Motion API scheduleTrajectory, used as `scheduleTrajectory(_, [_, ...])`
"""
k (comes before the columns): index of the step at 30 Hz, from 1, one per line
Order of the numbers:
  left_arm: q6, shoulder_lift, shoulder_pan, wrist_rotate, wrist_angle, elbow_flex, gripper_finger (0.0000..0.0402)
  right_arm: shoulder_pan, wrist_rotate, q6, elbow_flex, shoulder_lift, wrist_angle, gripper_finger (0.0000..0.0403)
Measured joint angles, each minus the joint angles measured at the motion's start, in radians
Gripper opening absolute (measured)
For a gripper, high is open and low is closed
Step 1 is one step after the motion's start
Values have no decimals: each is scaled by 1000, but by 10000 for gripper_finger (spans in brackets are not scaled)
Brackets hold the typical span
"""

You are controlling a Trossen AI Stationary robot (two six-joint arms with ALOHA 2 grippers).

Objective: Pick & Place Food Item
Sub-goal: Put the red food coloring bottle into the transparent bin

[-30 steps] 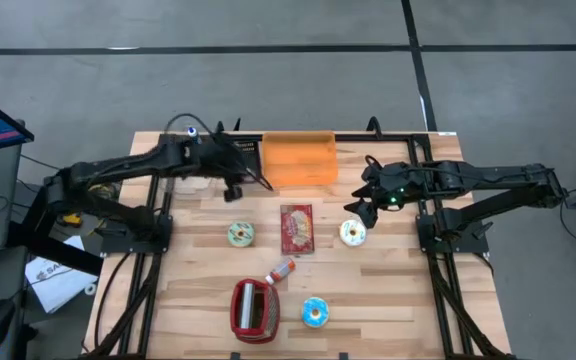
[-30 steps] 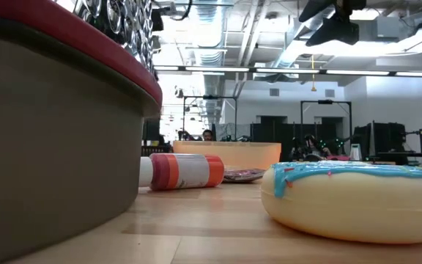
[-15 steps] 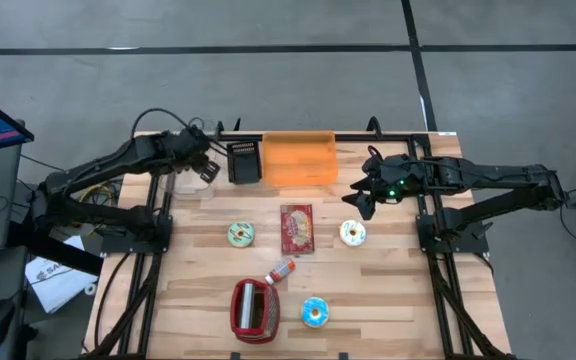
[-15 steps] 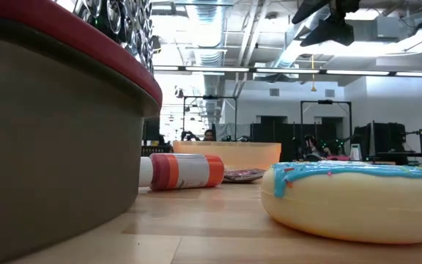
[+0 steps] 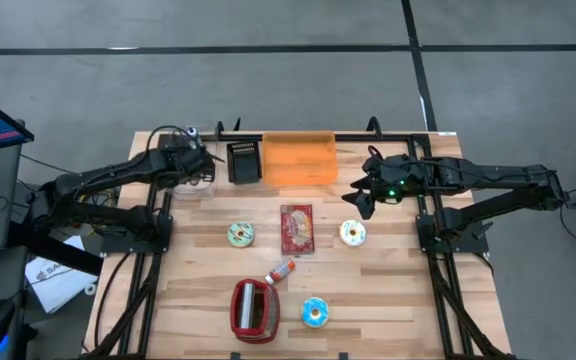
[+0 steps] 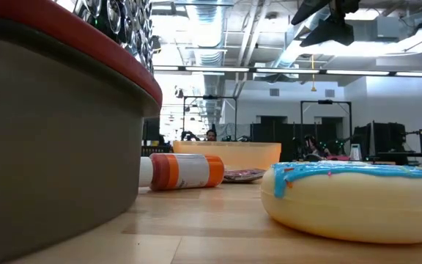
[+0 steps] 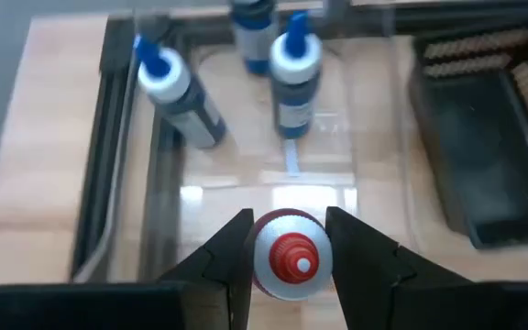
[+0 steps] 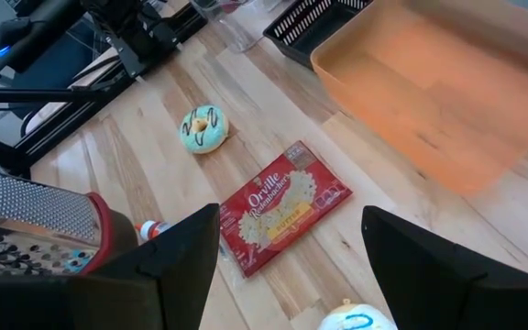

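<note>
Left hand grips the red-capped bottle.

A small bottle with a red cap sits pinched between the left gripper's fingers, cap end facing the wrist camera. It hangs over a clear tray holding blue-capped bottles.

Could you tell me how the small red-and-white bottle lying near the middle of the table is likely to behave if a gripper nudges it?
The bottle lies on its side and looks round, so it would probably roll. It looks small, likely light, and may skid on the table.
</note>
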Motion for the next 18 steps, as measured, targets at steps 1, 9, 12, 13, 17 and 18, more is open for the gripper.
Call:
scheduleTrajectory(1, [-33,0,6,-3,20,-19,110,0,0,1,0,0,0,258])
scheduleTrajectory(9, [-99,1,103,-6,164,-131,110,0,0,15,0,0,0,258])
scheduleTrajectory(12, [-98,1,159,-6,156,-142,110,1,0,26,0,0,0,258])
scheduleTrajectory(13, [-94,1,175,-6,158,-143,110,2,0,26,0,0,0,258])
scheduleTrajectory(17, [-14,1,232,15,175,-144,110,2,0,34,0,0,0,258])
scheduleTrajectory(18, [2,1,244,17,176,-144,110,2,0,34,0,0,0,258])
